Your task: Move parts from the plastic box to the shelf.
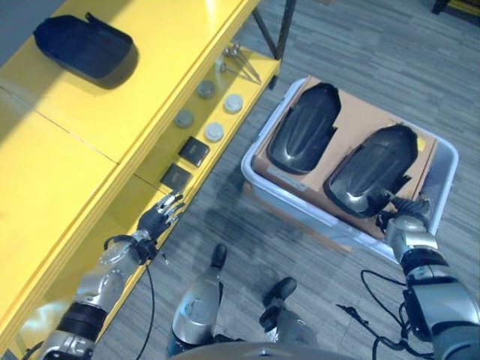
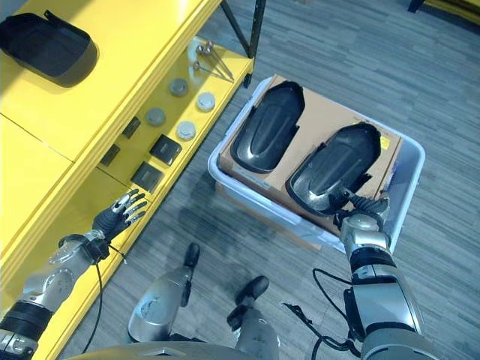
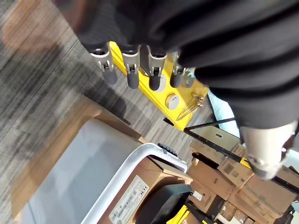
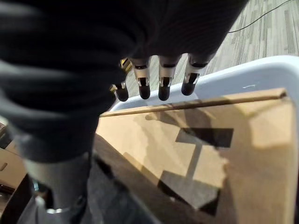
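Right hand (image 2: 365, 216), fingers relaxed and holding nothing, hovers at the near black part (image 2: 334, 169) in the plastic box (image 2: 409, 196); left hand (image 2: 116, 217) spread by the shelf (image 2: 135, 67). One part (image 2: 45, 43) shelved, two remain.

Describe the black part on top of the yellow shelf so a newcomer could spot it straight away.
Start at the long yellow shelf to the robot's left. On its top board, at the far end, lies a single black part. Two other black parts lie on cardboard in the white plastic box on the floor; this one sits alone on the shelf top.
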Motion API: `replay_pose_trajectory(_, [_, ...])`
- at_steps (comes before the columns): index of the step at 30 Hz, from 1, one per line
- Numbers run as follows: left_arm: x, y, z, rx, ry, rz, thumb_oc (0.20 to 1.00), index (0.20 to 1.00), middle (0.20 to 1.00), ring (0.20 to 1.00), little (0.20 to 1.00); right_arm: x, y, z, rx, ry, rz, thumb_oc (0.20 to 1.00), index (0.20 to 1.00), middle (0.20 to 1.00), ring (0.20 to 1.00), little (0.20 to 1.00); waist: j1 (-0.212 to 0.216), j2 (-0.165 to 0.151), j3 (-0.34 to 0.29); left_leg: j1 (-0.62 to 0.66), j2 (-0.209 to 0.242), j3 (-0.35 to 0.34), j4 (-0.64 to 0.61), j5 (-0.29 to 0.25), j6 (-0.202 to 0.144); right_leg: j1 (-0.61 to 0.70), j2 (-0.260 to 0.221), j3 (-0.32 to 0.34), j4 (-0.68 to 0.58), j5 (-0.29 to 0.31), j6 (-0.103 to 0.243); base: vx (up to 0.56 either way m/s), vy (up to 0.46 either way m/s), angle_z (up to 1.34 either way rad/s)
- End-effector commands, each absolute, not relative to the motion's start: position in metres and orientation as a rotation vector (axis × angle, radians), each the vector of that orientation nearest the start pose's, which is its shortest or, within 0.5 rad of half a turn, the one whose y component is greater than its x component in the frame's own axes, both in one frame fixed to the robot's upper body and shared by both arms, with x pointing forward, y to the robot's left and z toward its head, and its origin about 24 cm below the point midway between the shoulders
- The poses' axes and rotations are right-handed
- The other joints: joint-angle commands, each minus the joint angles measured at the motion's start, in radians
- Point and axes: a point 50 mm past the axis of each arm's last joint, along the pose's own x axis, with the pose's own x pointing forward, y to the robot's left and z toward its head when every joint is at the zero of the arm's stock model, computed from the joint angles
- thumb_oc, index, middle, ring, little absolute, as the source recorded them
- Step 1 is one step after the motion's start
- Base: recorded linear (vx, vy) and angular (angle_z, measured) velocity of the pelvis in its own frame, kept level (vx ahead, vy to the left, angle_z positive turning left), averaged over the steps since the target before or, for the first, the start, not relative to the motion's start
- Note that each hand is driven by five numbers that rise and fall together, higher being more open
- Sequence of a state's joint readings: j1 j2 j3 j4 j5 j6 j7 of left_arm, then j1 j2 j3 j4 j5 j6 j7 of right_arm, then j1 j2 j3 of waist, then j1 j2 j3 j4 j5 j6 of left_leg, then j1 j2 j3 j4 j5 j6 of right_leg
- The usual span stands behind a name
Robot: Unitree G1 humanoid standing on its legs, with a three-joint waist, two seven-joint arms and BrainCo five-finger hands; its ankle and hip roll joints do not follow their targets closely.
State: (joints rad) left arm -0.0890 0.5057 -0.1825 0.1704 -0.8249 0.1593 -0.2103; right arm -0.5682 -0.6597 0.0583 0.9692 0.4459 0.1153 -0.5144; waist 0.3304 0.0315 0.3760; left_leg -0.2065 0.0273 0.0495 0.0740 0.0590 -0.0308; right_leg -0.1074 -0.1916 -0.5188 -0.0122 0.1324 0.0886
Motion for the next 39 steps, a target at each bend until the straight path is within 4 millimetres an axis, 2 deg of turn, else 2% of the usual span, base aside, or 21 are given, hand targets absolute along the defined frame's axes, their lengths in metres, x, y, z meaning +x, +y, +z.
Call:
replay_pose_trajectory(1, [0.263, 0.199, 0.036, -0.325, 0.209, -0.337, 1.000, 1.000, 1.000, 1.000, 1.000, 0.304, -0.370, 0.076, -0.320, 0.340, -0.910, 1.000, 1.000, 1.000, 1.000, 1.000, 0.012, 0.000, -0.028, -0.131, -0.004, -0.025, 0.060, -0.019, -0.013, -0.001, -0.082, 0.065, 0.142, -0.131, 0.101, -0.04, 0.021, 0.01])
replay_pose_trajectory(8, [0.268, 0.196, 0.038, -0.330, 0.180, -0.345, 1.000, 1.000, 1.000, 1.000, 1.000, 0.309, -0.368, 0.076, -0.330, 0.341, -0.886, 1.000, 1.000, 1.000, 1.000, 1.000, 0.014, 0.006, 0.002, -0.174, -0.009, -0.024, 0.074, -0.014, -0.010, -0.040, -0.088, 0.067, 0.156, -0.128, 0.103, -0.05, 0.018, 0.00])
replay_pose_trajectory(9, [0.269, 0.197, 0.038, -0.332, 0.176, -0.342, 1.000, 1.000, 1.000, 1.000, 1.000, 0.310, -0.367, 0.075, -0.337, 0.347, -0.875, 0.884, 0.884, 0.884, 0.884, 0.884, 0.013, 0.005, 0.008, -0.180, -0.010, -0.023, 0.076, -0.015, -0.009, -0.049, -0.089, 0.068, 0.159, -0.127, 0.104, -0.04, 0.009, 0.00])
replay_pose_trajectory(10, [0.269, 0.197, 0.038, -0.332, 0.172, -0.342, 1.000, 1.000, 1.000, 1.000, 1.000, 0.310, -0.366, 0.075, -0.347, 0.351, -0.869, 0.341, 0.341, 0.341, 0.341, 0.341, 0.012, 0.004, 0.011, -0.186, -0.009, -0.021, 0.078, -0.015, -0.009, -0.056, -0.089, 0.070, 0.162, -0.127, 0.104, -0.04, 0.003, 0.03])
replay_pose_trajectory(11, [0.270, 0.198, 0.038, -0.332, 0.167, -0.344, 1.000, 1.000, 1.000, 1.000, 1.000, 0.311, -0.366, 0.075, -0.365, 0.353, -0.860, 0.200, 0.200, 0.200, 0.200, 0.200, 0.012, 0.002, 0.014, -0.188, -0.009, -0.021, 0.081, -0.015, -0.008, -0.060, -0.090, 0.071, 0.165, -0.127, 0.104, 0.00, 0.000, 0.00])
replay_pose_trajectory(19, [0.269, 0.200, 0.041, -0.329, 0.152, -0.354, 1.000, 1.000, 1.000, 1.000, 1.000, 0.312, -0.372, 0.085, -0.377, 0.343, -0.849, 0.200, 0.200, 0.200, 0.200, 0.200, 0.010, -0.007, 0.015, -0.186, -0.005, -0.011, 0.086, -0.019, -0.009, -0.066, -0.088, 0.075, 0.172, -0.128, 0.103, 0.00, -0.003, -0.01])
replay_pose_trajectory(28, [0.264, 0.200, 0.046, -0.315, 0.136, -0.403, 1.000, 1.000, 1.000, 1.000, 1.000, 0.306, -0.373, 0.080, -0.372, 0.326, -0.874, 0.200, 0.200, 0.200, 0.200, 0.200, 0.003, -0.024, -0.012, -0.134, 0.008, 0.004, 0.070, -0.029, -0.013, -0.023, -0.075, 0.073, 0.156, -0.129, 0.101, 0.01, -0.029, 0.00])
replay_pose_trajectory(29, [0.261, 0.195, 0.057, -0.341, 0.108, -0.457, 1.000, 1.000, 1.000, 1.000, 1.000, 0.307, -0.371, 0.096, -0.382, 0.214, -0.879, 0.200, 0.200, 0.200, 0.200, 0.200, -0.008, -0.032, -0.043, -0.084, 0.013, 0.013, 0.048, -0.034, -0.016, 0.015, -0.064, 0.078, 0.134, -0.128, 0.102, 0.04, -0.042, -0.03])
replay_pose_trajectory(31, [0.260, 0.193, 0.061, -0.349, 0.097, -0.475, 1.000, 1.000, 1.000, 1.000, 1.000, 0.308, -0.368, 0.102, -0.396, 0.182, -0.865, 0.200, 0.200, 0.200, 0.200, 0.200, -0.014, -0.034, -0.057, -0.061, 0.014, 0.017, 0.037, -0.036, -0.016, 0.029, -0.061, 0.083, 0.126, -0.128, 0.103, 0.06, -0.015, -0.09])
replay_pose_trajectory(34, [0.258, 0.182, 0.070, -0.405, 0.110, -0.512, 1.000, 1.000, 1.000, 1.000, 1.000, 0.312, -0.345, 0.112, -0.424, 0.106, -0.780, 0.200, 0.200, 0.200, 0.200, 0.200, -0.038, -0.042, -0.113, 0.009, 0.021, 0.037, 0.010, -0.044, -0.018, 0.071, -0.051, 0.101, 0.107, -0.129, 0.104, 0.09, 0.020, -0.21])
replay_pose_trajectory(36, [0.266, 0.165, 0.070, -0.384, 0.145, -0.527, 1.000, 1.000, 1.000, 1.000, 1.000, 0.322, -0.314, 0.117, -0.443, 0.062, -0.660, 0.200, 0.200, 0.200, 0.200, 0.200, -0.074, -0.046, -0.173, 0.067, 0.029, 0.060, -0.009, -0.052, -0.019, 0.101, -0.044, 0.128, 0.091, -0.131, 0.103, 0.15, 0.039, -0.32])
replay_pose_trajectory(39, [0.272, 0.151, 0.069, -0.378, 0.174, -0.541, 1.000, 1.000, 1.000, 1.000, 1.000, 0.325, -0.297, 0.115, -0.442, 0.058, -0.597, 0.200, 0.200, 0.200, 0.200, 0.200, -0.099, -0.044, -0.210, 0.096, 0.036, 0.077, -0.025, -0.048, -0.019, 0.114, -0.042, 0.141, 0.079, -0.128, 0.103, 0.08, 0.034, -0.31])
